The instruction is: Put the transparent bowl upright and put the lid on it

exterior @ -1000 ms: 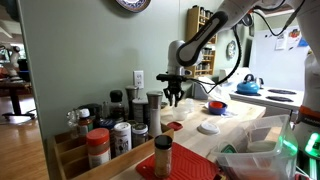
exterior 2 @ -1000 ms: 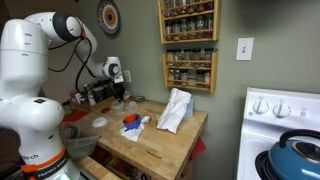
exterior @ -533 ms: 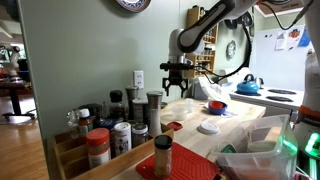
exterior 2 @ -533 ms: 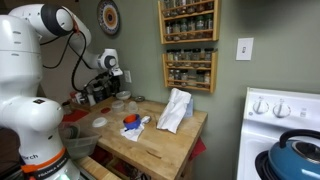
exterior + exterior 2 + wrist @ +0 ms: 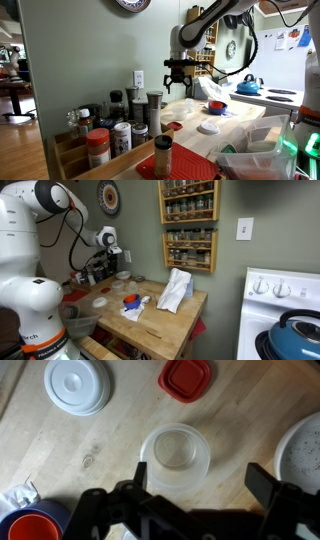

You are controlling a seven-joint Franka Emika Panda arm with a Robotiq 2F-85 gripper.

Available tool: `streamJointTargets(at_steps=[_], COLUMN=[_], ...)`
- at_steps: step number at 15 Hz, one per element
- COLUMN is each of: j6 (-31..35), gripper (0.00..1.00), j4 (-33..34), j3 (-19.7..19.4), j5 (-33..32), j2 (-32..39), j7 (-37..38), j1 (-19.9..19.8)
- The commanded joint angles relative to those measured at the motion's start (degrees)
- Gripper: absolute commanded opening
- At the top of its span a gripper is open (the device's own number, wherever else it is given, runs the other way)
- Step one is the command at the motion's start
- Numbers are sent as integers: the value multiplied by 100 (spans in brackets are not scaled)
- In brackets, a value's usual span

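The gripper (image 5: 200, 488) is held spread and empty above the wooden table (image 5: 90, 455). The transparent bowl (image 5: 176, 455) is seen below, between its fingers, and the lid (image 5: 78, 384) is set well apart.

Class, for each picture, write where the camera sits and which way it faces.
Exterior view: low behind spice jars, looking along the counter at the arm.
Exterior view: beside the robot's white base, facing the wall racks.
Wrist view: straight down past the open gripper onto the bowl.
Shared: the lid, wrist view and an exterior view.
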Motion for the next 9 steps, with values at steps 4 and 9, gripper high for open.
streamJointTargets(at_steps=[4,9], j6=[233,472], gripper=[100,100], j4=[-372,-1047], j3=[231,332], j5=[-60,146], j2=[-231,-634], j7=[-1583,-3307], j1=[-19,-74])
